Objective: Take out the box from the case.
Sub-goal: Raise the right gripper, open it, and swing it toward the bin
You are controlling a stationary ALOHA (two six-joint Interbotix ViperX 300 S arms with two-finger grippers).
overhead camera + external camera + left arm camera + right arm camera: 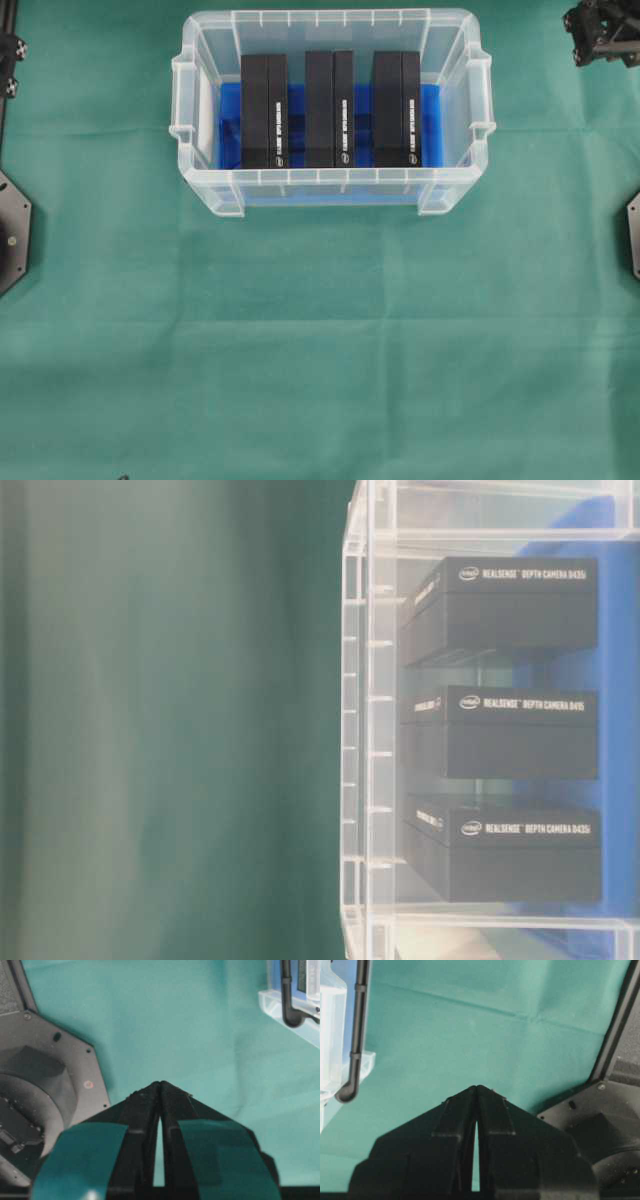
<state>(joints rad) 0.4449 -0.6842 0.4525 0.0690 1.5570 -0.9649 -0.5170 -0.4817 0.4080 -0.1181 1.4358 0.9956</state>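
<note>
— Both our claws sit nearest the lenses, left claw (160, 1085) and right claw (476, 1088) pinched closed on nothing over the green counter (320, 350)

— So we've lifted nothing yet: three black boxes (330, 110) stand inside the case (330, 178), all left to do

We read white print on the three black boxes in the case (370, 540): the top box (520, 605) says "intel REALSENSE DEPTH CAMERA D435i", the middle box (520, 735) "D415", and the bottom box (520, 855) "D435i".
</note>
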